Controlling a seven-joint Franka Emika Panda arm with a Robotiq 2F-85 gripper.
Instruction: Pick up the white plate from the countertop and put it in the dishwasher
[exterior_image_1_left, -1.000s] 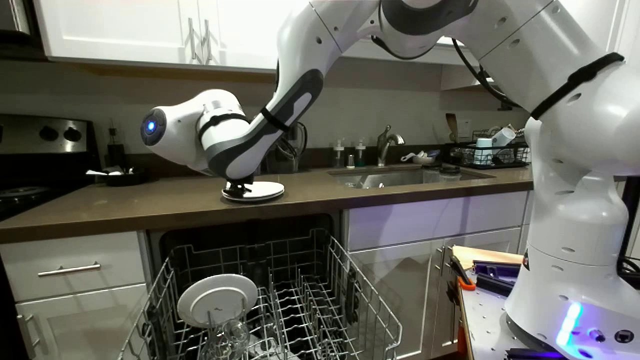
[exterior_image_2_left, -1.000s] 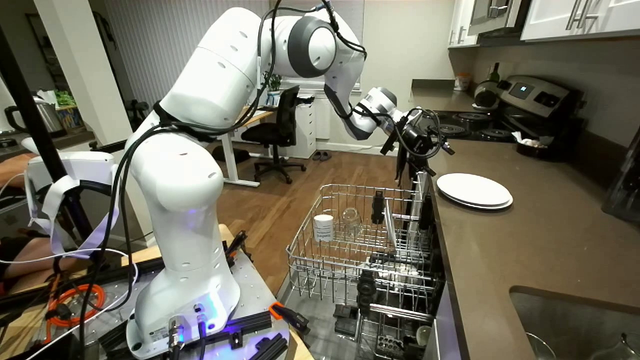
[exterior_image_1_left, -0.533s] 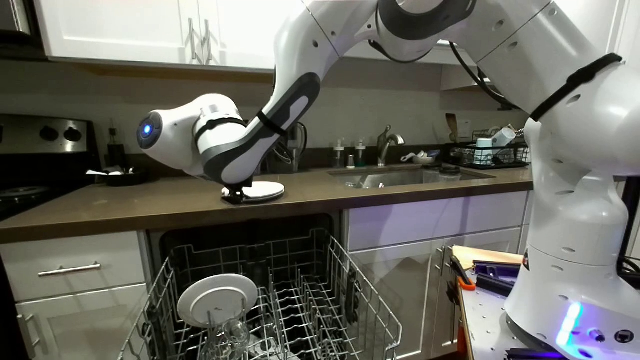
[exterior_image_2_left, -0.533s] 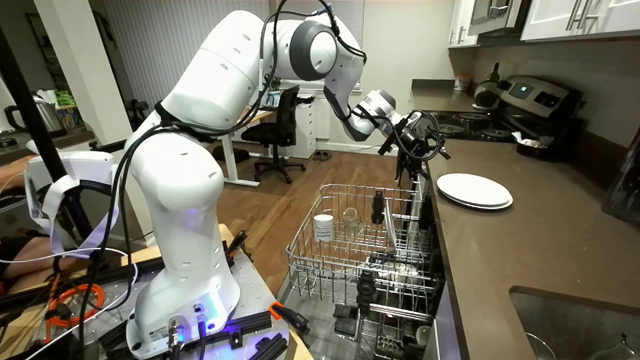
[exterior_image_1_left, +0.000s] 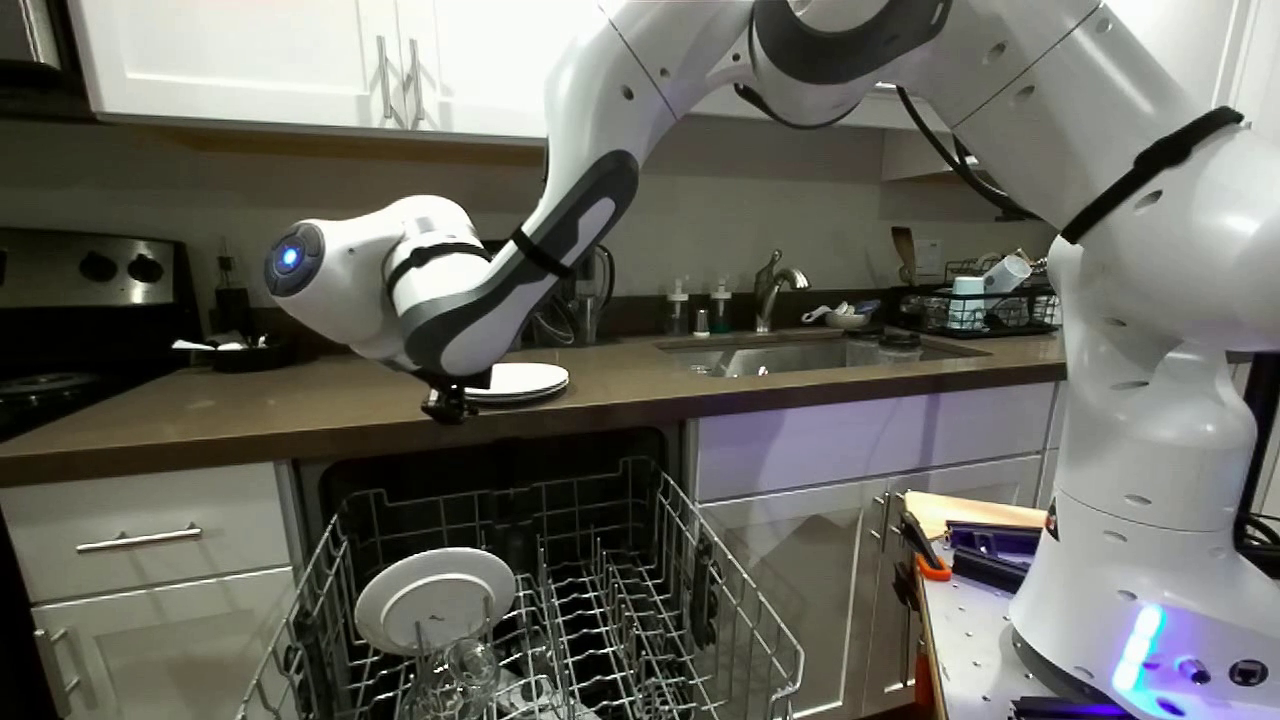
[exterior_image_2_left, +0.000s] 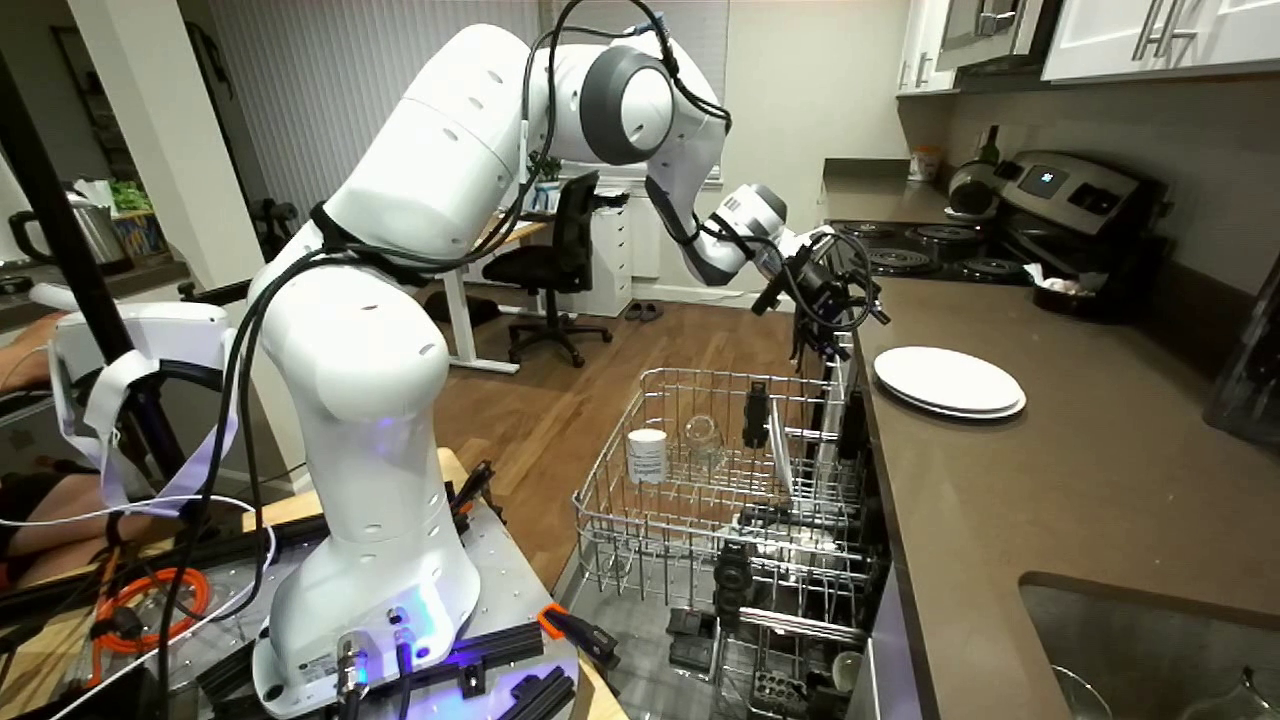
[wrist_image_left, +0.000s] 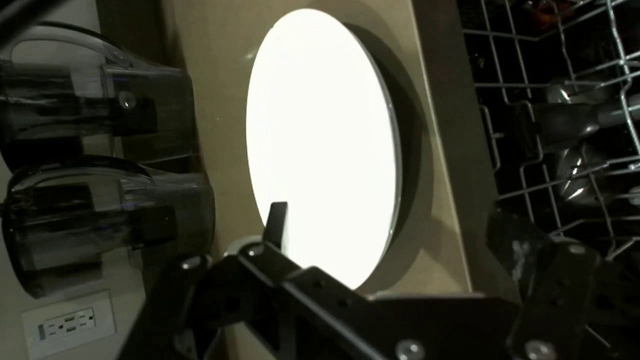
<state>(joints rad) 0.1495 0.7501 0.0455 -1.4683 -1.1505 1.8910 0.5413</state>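
Observation:
The white plate (exterior_image_1_left: 525, 378) lies flat on the dark brown countertop (exterior_image_1_left: 250, 405), near its front edge. It also shows in an exterior view (exterior_image_2_left: 945, 378), where a second rim shows beneath it, and in the wrist view (wrist_image_left: 320, 135), where it is overexposed. My gripper (wrist_image_left: 395, 220) is open and empty. In the wrist view one finger overlaps the plate's near end and the other is over the counter edge. In an exterior view the gripper (exterior_image_2_left: 843, 335) is apart from the plate, on its stove side. The dishwasher rack (exterior_image_1_left: 650, 560) is pulled out below the counter.
A larger white dish with a ringed centre (exterior_image_1_left: 430, 600) leans in the rack, near a glass (exterior_image_1_left: 460, 680). A white cup (exterior_image_2_left: 647, 455) is also in it. Glass pitchers (wrist_image_left: 105, 215) stand behind the plate. The sink (exterior_image_1_left: 800, 355) and stove (exterior_image_2_left: 930, 250) flank the counter.
The gripper has moved away from the plate toward the stove side and slightly lower, uncovering more of the plate in an exterior view. The plate and rack have not moved.

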